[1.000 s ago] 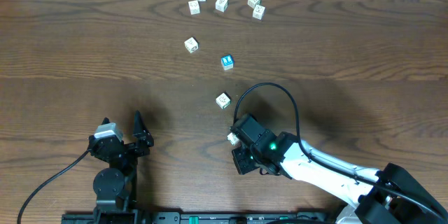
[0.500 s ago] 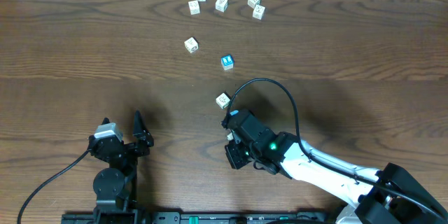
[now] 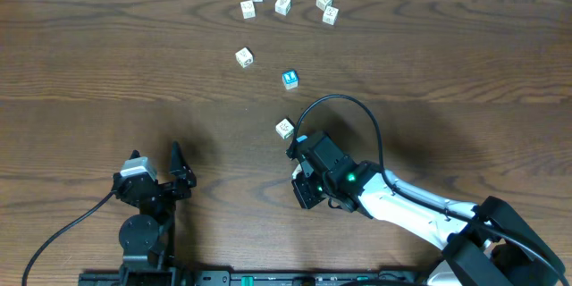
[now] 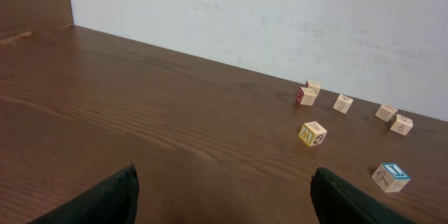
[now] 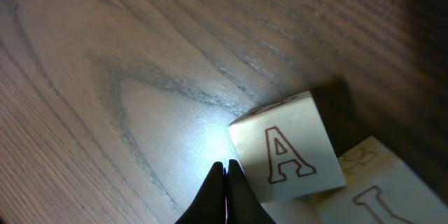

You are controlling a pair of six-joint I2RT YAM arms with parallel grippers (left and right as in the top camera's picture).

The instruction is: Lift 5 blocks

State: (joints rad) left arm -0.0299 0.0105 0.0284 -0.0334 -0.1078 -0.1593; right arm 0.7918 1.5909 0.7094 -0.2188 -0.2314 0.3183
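This looks like a robotics lab bench, not a home or a shop. In the overhead view a dark brown wood-grain table [image 3: 89, 63] fills the frame. Along its lower edge stand two machines, a black jointed robot arm at lower left [image 3: 143, 192] and a black-and-white jointed robot arm at lower right [image 3: 402, 207]. A black mounting rail with green markings [image 3: 268, 279] lies at the very bottom. A thin black cable [image 3: 332, 97] arches near the centre. Small cream-white cubes with coloured prints [image 3: 290, 79] lie scattered across the upper middle like test props. A plain off-white wall [image 4: 280, 14] spans the top of the left wrist view.
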